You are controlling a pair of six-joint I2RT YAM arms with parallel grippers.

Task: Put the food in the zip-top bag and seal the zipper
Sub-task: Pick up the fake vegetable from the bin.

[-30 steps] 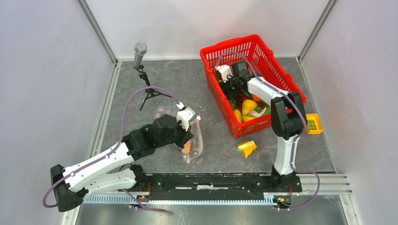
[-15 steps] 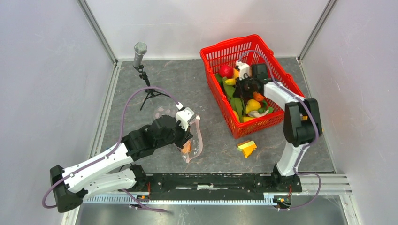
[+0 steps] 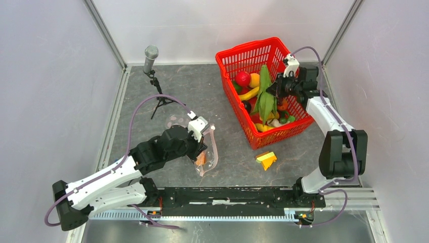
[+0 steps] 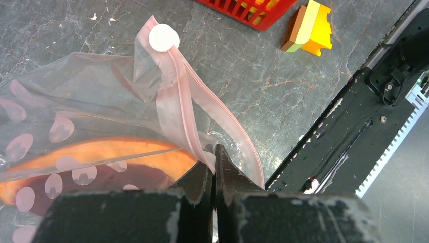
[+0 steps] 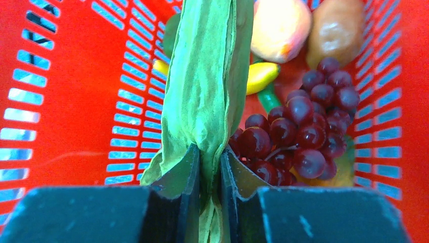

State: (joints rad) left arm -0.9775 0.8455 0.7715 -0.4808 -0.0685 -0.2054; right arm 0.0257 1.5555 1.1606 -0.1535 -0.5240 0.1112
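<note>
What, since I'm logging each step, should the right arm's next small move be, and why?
Probably lower the vegetable back into the basket and let go: the right gripper is shut on the green leafy vegetable over the red basket, and the left gripper pinches the bag's pink zipper edge, mouth open.

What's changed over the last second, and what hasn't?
The right end effector, earlier low in the red basket, swung toward its right side and lifted a green leafy vegetable, now gripped. The left end effector stayed clamped on the mouth of the zip-top bag; the bag has not moved.
</note>
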